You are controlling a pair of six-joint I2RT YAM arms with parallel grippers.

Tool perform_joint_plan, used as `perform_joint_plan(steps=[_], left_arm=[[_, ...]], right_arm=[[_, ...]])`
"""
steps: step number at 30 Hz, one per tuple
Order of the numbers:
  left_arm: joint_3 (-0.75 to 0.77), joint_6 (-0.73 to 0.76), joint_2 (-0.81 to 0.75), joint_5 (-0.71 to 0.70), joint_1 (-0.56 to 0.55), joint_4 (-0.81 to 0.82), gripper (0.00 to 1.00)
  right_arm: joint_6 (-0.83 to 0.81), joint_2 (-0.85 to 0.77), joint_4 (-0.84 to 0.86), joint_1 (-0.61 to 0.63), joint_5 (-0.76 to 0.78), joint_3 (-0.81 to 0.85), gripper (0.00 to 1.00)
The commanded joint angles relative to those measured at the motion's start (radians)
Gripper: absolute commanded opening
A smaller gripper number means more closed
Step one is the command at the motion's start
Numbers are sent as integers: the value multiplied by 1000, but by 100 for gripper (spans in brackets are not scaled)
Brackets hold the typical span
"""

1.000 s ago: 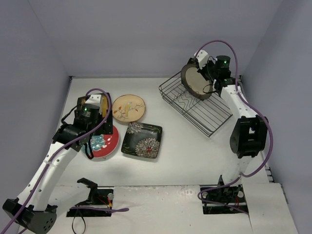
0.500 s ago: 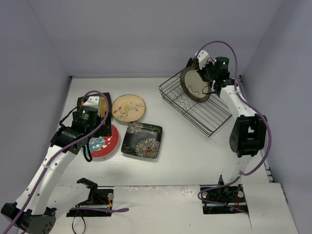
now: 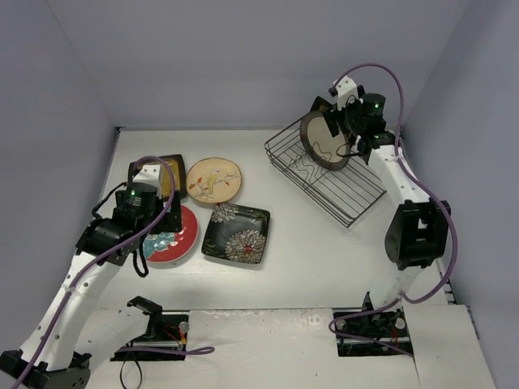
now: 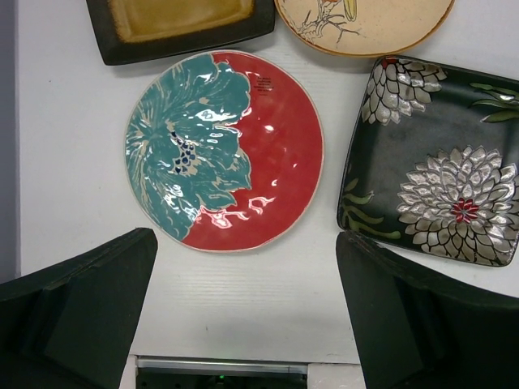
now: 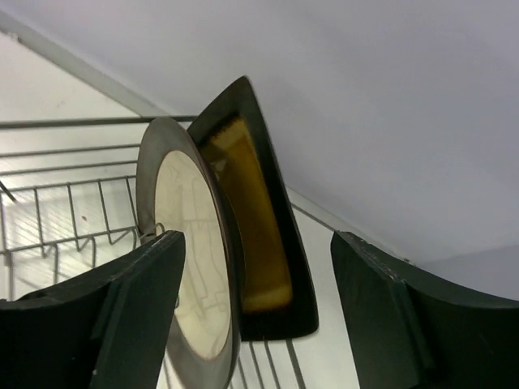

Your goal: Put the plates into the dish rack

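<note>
The dish rack (image 3: 345,186) is a black wire basket at the back right. Two plates stand on edge in it: a round cream brown-rimmed one (image 3: 323,139) (image 5: 190,243) and, behind it, a square amber one (image 5: 247,211). My right gripper (image 3: 331,120) (image 5: 258,243) is open, its fingers straddling both plates without gripping. On the table lie a red-teal floral plate (image 3: 180,235) (image 4: 227,150), a dark flowered rectangle (image 3: 236,232) (image 4: 438,162), a beige round plate (image 3: 214,179) (image 4: 365,20) and another amber square (image 3: 168,172) (image 4: 178,24). My left gripper (image 3: 144,235) (image 4: 245,259) hangs open above the red-teal plate's near edge.
Grey walls close in the table on the left, back and right. The rack's wires (image 5: 65,190) run to the left of the right gripper. Purple cables loop off both arms. The arm mounts (image 3: 154,328) sit at the near edge.
My right gripper has opened and let go of the cream plate, which now stands in the rack. The left arm has drawn back towards its base, uncovering more of the red-teal plate.
</note>
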Motion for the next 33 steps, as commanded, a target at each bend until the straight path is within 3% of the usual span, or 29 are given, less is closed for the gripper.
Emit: perform_joint_plan(steps=[1,7,12,15,22,28,33], left_arm=[[13,-5,-10,-20,-4,7,97],[1,-17,-7,-21,-4,13,97],[-6,-23,-6,-17,-4,24,97],[-7,-25,-9,-15,-4,26,97],[-10,-17,-27,-6,-4,21,97],[-7,-17,-35,3,-4,7,97],[-13,-8,-45,2,-4,-6,97]], right_arm=[[147,-193,90,42,136,-9,76],[448,-356,-54,203,304,-77,82],[926,-448,-230,280,308,-205,81],[1116,-495,-267,410,357,-337,77],[1410,-479,-266,625,443,-549,71],[1571,-374,-223,677,423,-658,67],[1610,-281,-111,691,352,-718,60]])
